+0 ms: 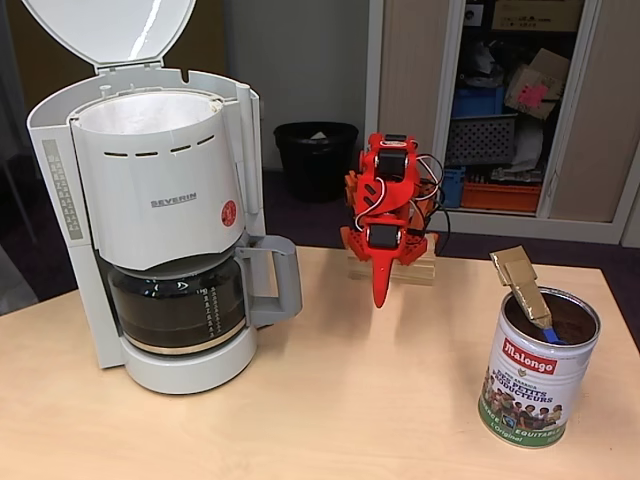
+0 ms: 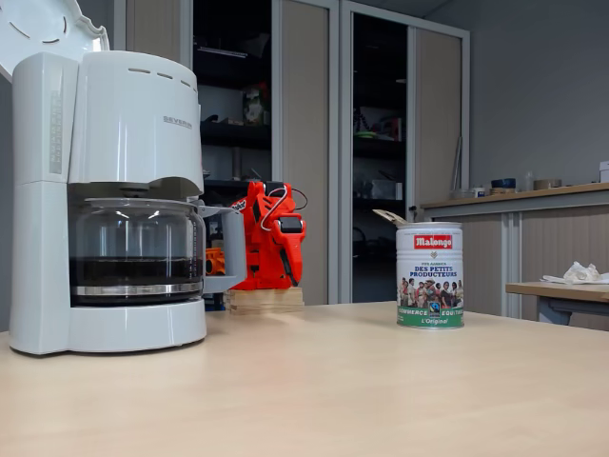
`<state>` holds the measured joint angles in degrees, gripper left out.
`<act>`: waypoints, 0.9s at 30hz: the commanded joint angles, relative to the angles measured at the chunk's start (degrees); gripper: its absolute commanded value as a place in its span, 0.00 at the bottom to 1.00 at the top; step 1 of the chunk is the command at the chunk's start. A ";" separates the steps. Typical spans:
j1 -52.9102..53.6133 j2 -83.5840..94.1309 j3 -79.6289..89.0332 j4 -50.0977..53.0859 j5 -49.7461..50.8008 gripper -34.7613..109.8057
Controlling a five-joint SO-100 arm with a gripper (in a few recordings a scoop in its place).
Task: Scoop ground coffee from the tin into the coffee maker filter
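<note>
My arm sits folded at the back centre of the desk, my fingers hanging down, closed and empty. The tin stands at the lower right, open, with ground coffee inside and a scoop leaning in it. The coffee maker fills the left, lid up, its filter at the top.

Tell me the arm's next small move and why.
Probably swing the gripper toward the tin and onto the scoop handle sticking out of it: the red arm sits folded, pointing down at the table, holding nothing I can see.
</note>
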<state>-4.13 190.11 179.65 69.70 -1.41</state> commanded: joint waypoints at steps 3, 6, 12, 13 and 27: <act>1.23 0.35 0.35 -0.09 -1.32 0.24; 2.99 0.44 0.35 -0.18 10.37 0.24; -11.95 0.18 0.35 -2.46 13.18 0.24; -13.89 0.18 0.35 -3.69 12.74 0.24; -11.60 0.35 -4.13 -21.97 10.63 0.24</act>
<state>-15.56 189.40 178.59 48.69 13.97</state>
